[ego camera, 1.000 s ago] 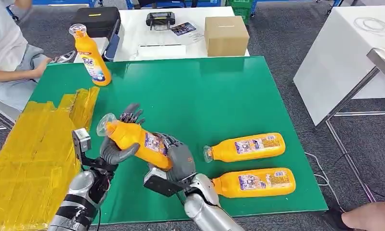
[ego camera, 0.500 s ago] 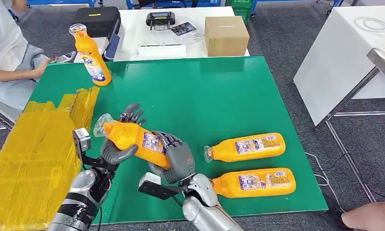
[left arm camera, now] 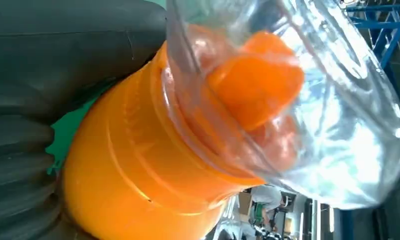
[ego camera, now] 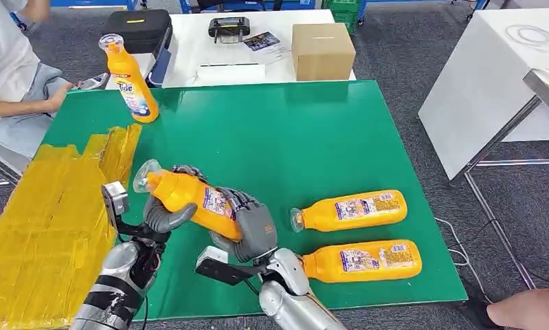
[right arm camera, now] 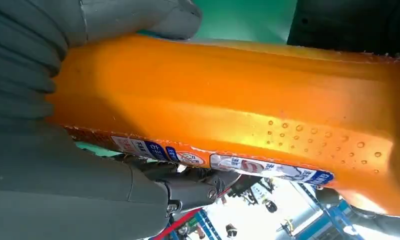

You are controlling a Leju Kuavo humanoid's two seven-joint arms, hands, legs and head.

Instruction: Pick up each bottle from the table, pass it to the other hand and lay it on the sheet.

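Passing an orange detergent bottle point(ego camera: 189, 199) from one hand to the other, the humanoid holds it tilted above the green surface point(ego camera: 285, 137), capped end toward the yellow sheet point(ego camera: 45, 220). The right hand point(ego camera: 247, 230) wraps the labelled lower body from the base end, while the left hand point(ego camera: 163, 213) cups the shoulder just below the clear overcap, its thumb under and its dark fingers point(ego camera: 186, 170) curled over the top. Both hands grasp the bottle, a judgement that the handover is mid-way, with neither side let go. Two more bottles point(ego camera: 350, 210) point(ego camera: 364, 260) lie on their sides near the right arm, awaiting their turn, and another bottle point(ego camera: 129, 81) stands upright at the far corner.
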